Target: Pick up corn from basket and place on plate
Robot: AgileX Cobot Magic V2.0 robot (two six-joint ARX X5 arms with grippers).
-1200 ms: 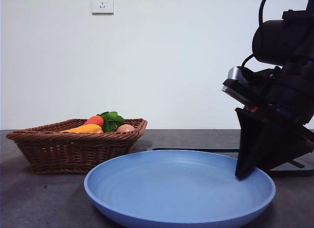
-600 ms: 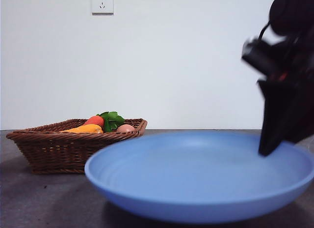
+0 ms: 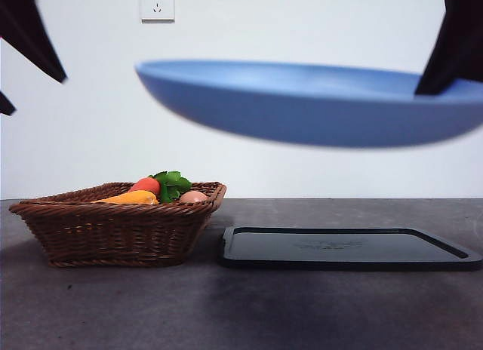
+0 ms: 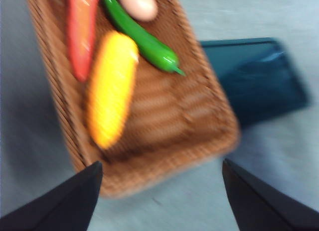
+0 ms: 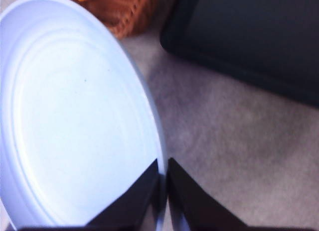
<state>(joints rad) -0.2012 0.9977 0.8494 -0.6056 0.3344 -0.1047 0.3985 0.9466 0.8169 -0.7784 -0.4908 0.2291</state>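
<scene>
I have the right gripper (image 5: 162, 176) clamped on the rim of the plate (image 3: 317, 101), holding it in the air above the black tray (image 3: 343, 248) and the table (image 3: 226, 312). My left gripper (image 4: 159, 191) hangs over the basket (image 4: 164, 136), jaws wide apart. The corn (image 4: 112, 86) lies in the basket beside the carrot (image 4: 82, 29) and a green pepper (image 4: 142, 39).

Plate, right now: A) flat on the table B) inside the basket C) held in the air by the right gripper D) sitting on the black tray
C: the right gripper is pinched on the plate rim, and the front view shows the plate hanging high above the tray and table.
</scene>
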